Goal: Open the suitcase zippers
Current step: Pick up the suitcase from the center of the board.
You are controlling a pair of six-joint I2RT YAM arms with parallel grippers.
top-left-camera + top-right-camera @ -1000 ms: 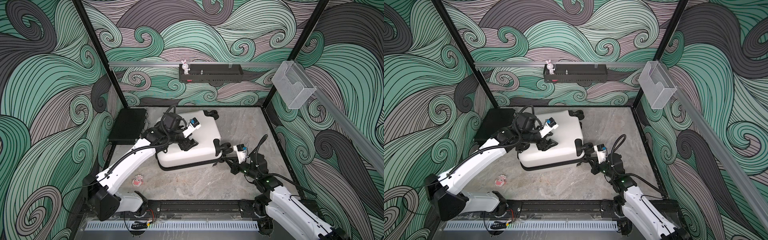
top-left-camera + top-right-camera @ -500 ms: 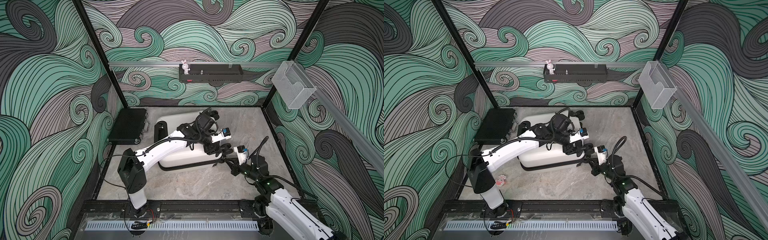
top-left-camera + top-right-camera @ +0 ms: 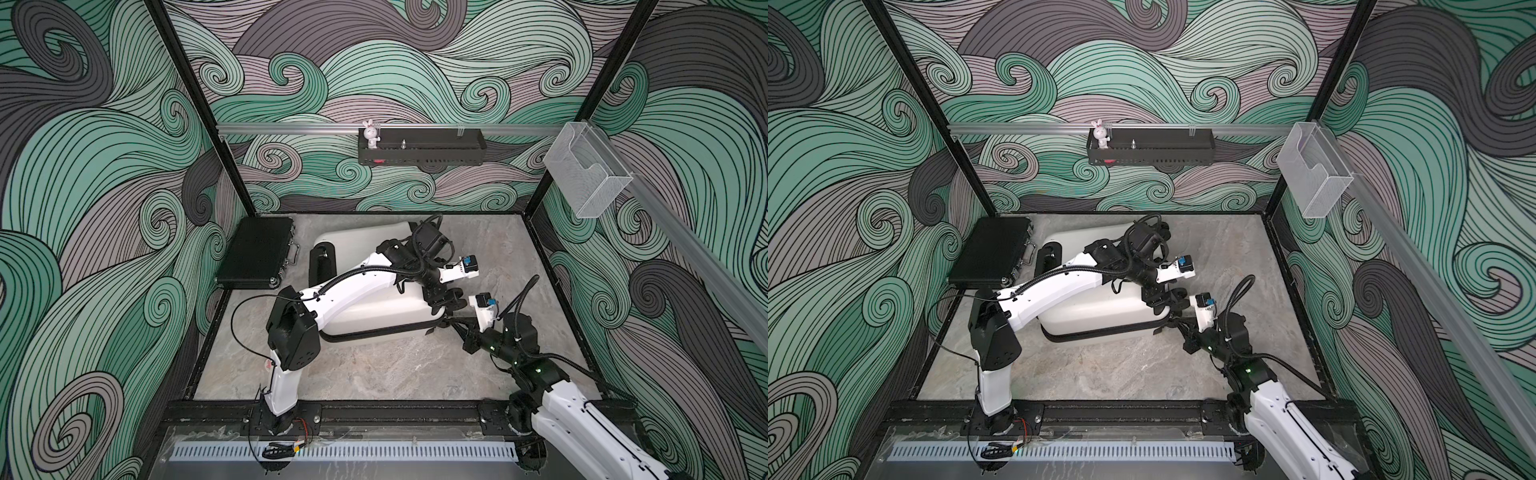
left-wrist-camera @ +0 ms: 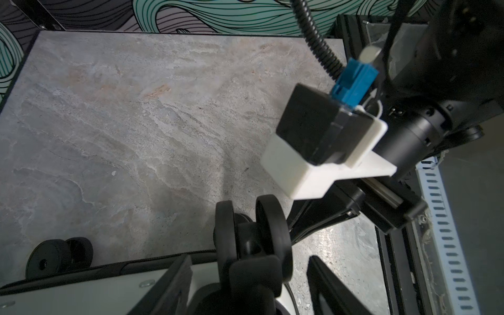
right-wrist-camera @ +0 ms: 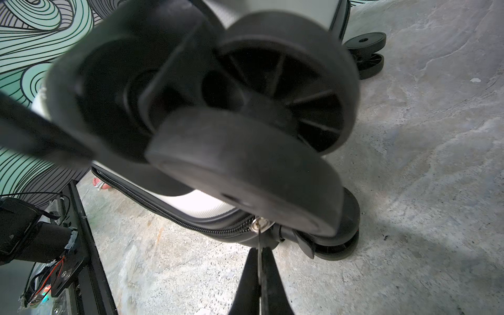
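The suitcase [image 3: 361, 245] lies flat on the table [image 3: 374, 374], a bit toward the back wall, with its wheels toward the robot's right. The zipper [image 3: 374, 335] is a thin black line that runs all round its edge. At the near corner by the wheels, the right gripper [image 5: 258, 256] has its fingers pressed together on the little pull tab [image 5: 257, 237]. The left gripper [image 4: 245, 283] reaches over the case, its fingers apart on each side of a wheel [image 4: 253, 240], not squeezing it as far as I can see. Some things could go wrong. The tab is small and smooth, so it may slip out if the pull is too quick. The zipper has to go round a tight corner right there, and it may get stuck. Nothing holds the case down firmly, so it may slide across the table instead of opening. The two arms are very close together and could bump. The case itself is white, hard and shiny, with round corners, black wheels at one end and a black handle part [image 3: 322, 262] at the other. The zipper along the near side looks shut. A flat black briefcase [image 3: 257, 253] lies just beside the handle end.
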